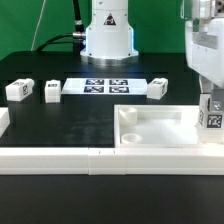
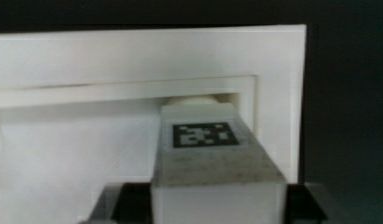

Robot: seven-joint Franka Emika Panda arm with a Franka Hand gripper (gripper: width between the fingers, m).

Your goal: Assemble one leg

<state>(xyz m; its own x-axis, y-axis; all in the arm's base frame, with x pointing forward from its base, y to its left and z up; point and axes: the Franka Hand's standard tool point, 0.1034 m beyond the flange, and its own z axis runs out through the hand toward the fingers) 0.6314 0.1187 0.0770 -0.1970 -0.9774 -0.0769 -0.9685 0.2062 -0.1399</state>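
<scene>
My gripper [image 1: 211, 104] hangs at the exterior view's right, shut on a leg [image 1: 213, 117], a small white post with a black-and-white tag. The leg stands upright over the right corner of the large white tray-like panel [image 1: 160, 126]. In the wrist view the leg [image 2: 209, 150] sits between my dark fingers [image 2: 127, 205], its far end at the inner corner of the panel [image 2: 99, 60]. I cannot tell whether it touches the panel. Three more legs lie on the black table: two at the left [image 1: 18, 90] [image 1: 52, 92] and one behind the panel [image 1: 157, 89].
The marker board [image 1: 105, 86] lies flat at the back middle, in front of the robot base [image 1: 108, 35]. A long white rail [image 1: 60, 157] runs along the front edge, with a white block [image 1: 3, 122] at the far left.
</scene>
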